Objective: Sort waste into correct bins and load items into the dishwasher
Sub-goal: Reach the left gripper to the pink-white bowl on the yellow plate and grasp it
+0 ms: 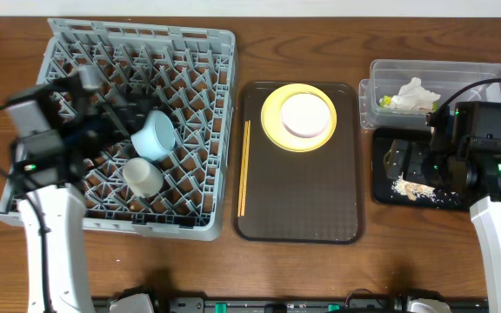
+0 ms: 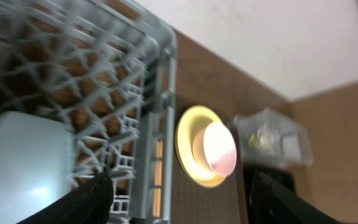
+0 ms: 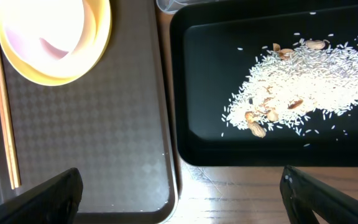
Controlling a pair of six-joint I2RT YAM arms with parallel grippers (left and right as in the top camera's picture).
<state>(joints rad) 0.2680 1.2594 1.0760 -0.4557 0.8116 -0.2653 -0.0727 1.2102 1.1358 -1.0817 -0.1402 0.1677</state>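
Note:
The grey dish rack holds the light blue bowl and the small white cup. My left gripper is open and empty, just above and left of the blue bowl. The yellow-green plate carries the white bowl on the brown tray, with the chopsticks along the tray's left side. The paper wrapper lies in the clear tub. Beige crumbs lie in the black tray. My right gripper is open and empty over that tray's left part.
The brown serving tray sits between the rack and the two bins. In the right wrist view its right edge lies close beside the black tray. Bare wooden table runs along the front.

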